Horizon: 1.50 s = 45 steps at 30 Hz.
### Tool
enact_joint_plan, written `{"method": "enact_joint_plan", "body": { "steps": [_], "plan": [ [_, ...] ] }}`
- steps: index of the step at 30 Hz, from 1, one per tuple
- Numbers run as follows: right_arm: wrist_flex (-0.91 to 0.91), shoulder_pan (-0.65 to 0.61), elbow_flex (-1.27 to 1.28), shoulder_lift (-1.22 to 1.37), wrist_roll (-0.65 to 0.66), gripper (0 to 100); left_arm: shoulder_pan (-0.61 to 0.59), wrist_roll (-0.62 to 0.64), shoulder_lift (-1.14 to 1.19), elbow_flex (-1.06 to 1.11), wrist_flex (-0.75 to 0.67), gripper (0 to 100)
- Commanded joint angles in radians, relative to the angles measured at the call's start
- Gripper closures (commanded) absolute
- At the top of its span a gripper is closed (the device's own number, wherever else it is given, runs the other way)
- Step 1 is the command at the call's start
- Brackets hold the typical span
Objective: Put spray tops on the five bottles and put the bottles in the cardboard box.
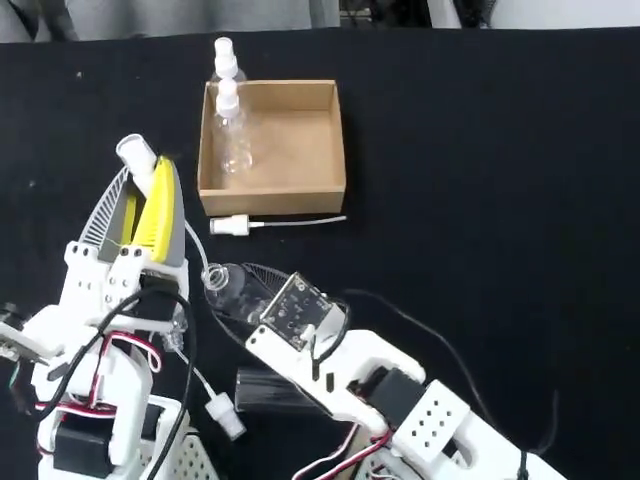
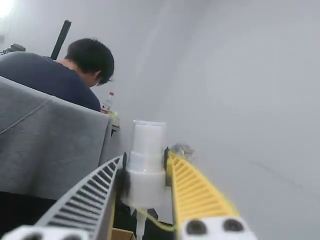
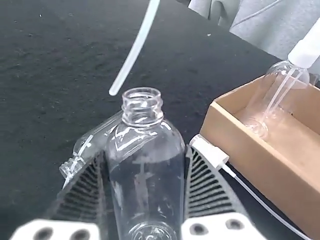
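Uncapped bottle point(image 3: 144, 170) lengthwise in right gripper point(image 3: 145, 153), neck outward

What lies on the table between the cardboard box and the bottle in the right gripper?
A loose spray top with its thin tube lies beside the box; the high view shows it.

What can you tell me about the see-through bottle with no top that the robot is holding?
The open bottle is clear plastic and looks empty, with round shoulders and a threaded neck. Its mouth has no spray top on it. The right gripper clamps its body between two black ribbed fingers, with the neck pointing away from the wrist. The end of a thin white tube hangs close beside its mouth, not inside.
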Motion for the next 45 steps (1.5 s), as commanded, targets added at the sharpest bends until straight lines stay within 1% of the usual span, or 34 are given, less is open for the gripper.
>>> {"method": "enact_joint_plan", "body": {
  "steps": [1,15,18,20,23,35,40,45],
  "plan": [
    [-0.037,-0.014,-0.013,-0.025,-0.011,98.6,-0.012,0.002,-0.005,-0.007,-0.002,97],
    [-0.037,-0.015,-0.013,-0.025,-0.011,98.6,-0.015,0.000,-0.005,-0.002,-0.003,97],
    [-0.037,-0.015,-0.013,-0.025,-0.011,98.6,-0.016,0.000,-0.005,0.021,-0.040,97],
    [-0.037,-0.015,-0.013,-0.025,-0.011,98.6,-0.016,-0.005,-0.005,0.061,-0.100,97],
    [-0.037,-0.015,-0.013,-0.025,-0.011,98.6,-0.013,-0.037,-0.005,0.094,-0.155,97],
    [-0.035,-0.017,-0.013,-0.025,-0.011,98.6,-0.015,-0.041,-0.005,0.101,-0.167,97],
    [-0.035,-0.017,-0.019,-0.025,-0.011,98.6,-0.007,-0.041,-0.003,0.150,-0.236,97],
    [-0.061,-0.014,-0.019,-0.025,-0.011,98.6,-0.005,-0.041,-0.003,0.162,-0.242,97]
  ]
}}
